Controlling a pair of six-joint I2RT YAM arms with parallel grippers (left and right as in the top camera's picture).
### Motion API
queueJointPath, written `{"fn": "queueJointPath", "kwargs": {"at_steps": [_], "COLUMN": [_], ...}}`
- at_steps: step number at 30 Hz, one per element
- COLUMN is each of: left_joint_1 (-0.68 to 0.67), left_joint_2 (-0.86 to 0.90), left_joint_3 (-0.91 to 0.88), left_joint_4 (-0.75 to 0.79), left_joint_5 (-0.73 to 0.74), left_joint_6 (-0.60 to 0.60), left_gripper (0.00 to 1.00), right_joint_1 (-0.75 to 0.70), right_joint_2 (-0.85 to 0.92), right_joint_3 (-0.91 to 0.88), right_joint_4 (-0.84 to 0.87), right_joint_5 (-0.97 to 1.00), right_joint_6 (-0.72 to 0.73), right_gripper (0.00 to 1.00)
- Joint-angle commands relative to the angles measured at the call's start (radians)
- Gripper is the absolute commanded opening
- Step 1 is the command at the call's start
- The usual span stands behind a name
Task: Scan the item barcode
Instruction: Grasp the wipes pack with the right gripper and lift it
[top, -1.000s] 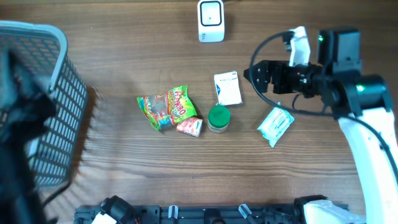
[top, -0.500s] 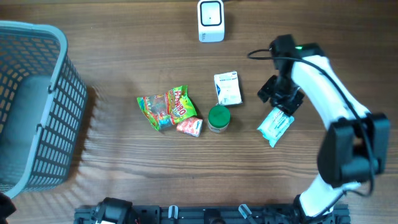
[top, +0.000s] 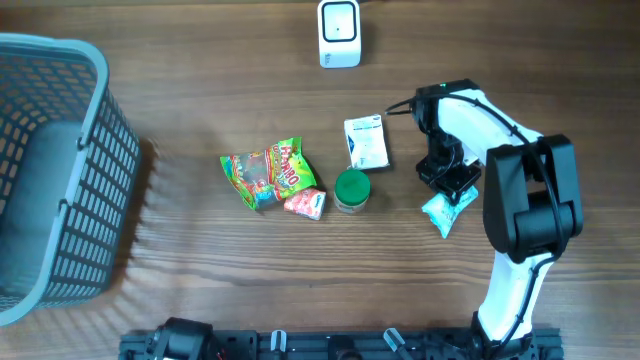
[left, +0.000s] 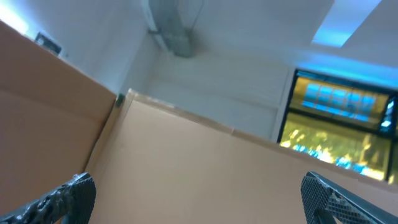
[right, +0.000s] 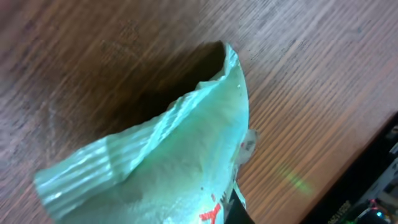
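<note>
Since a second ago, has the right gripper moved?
Yes. The right gripper was level with the white box. It has pulled away from the box toward the table's near edge and now sits on the green packet.

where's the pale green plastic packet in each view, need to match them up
Overhead: the pale green plastic packet lies right of centre, partly under the right arm.
Left wrist: not in it; this view faces away from the table.
Right wrist: it fills the lower centre, crumpled and close to the lens.
Shared landmark: the brown wooden table, in the overhead and right wrist views only.
</note>
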Motion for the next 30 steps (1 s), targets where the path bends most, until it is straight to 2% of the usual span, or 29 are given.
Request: {"fn": "queueJointPath", "kwargs": {"at_steps": [1, 4, 8, 10, 14, 16, 17, 20, 24, 28, 30], "left_joint_1": [0.033, 0.117, 0.241, 0.311, 0.377, 0.377, 0.377, 0.377, 0.377, 0.376, 0.374], "left_joint_2": [-0.032, -0.032, -0.032, -0.032, -0.046, -0.063, -0.063, -0.061, -0.061, -0.061, -0.064], "left_joint_3": [-0.002, -0.009, -0.019, -0.049, -0.16, -0.198, -0.198, -0.198, -0.198, -0.2, -0.214], "left_joint_4": [0.019, 0.08, 0.086, 0.091, 0.14, 0.146, 0.147, 0.218, 0.198, 0.196, 0.204], "left_joint_5": [0.122, 0.185, 0.186, 0.222, 0.43, 0.592, 0.65, 0.682, 0.682, 0.682, 0.704], "left_joint_6": [-0.001, -0.001, -0.003, -0.003, -0.003, -0.003, -0.002, -0.002, -0.002, -0.002, -0.002], "left_gripper": [1.0, 1.0, 1.0, 1.0, 1.0, 1.0, 1.0, 1.0, 1.0, 1.0, 1.0], "right_joint_1": [-0.001, -0.001, -0.001, -0.003, -0.006, -0.007, -0.007, -0.032, -0.067, -0.089, -0.09], "right_joint_2": [0.014, -0.097, -0.295, -0.399, -0.457, -0.457, -0.457, -0.457, -0.455, -0.455, -0.455], "right_joint_3": [0.164, 0.346, 0.375, 0.375, 0.372, 0.29, 0.253, 0.082, -0.115, -0.249, -0.26], "right_joint_4": [-0.041, -0.145, -0.086, -0.072, -0.039, 0.02, 0.053, 0.261, 0.49, 0.677, 0.748], "right_joint_5": [-0.082, -0.153, -0.442, -0.533, -0.851, -1.131, -1.203, -1.464, -1.557, -1.663, -1.669], "right_joint_6": [-0.124, -0.264, -0.526, -0.565, -0.731, -0.867, -0.884, -0.882, -0.709, -0.674, -0.616], "right_gripper": [0.04, 0.04, 0.04, 0.04, 0.04, 0.04, 0.04, 0.04, 0.04, 0.04, 0.04]}}
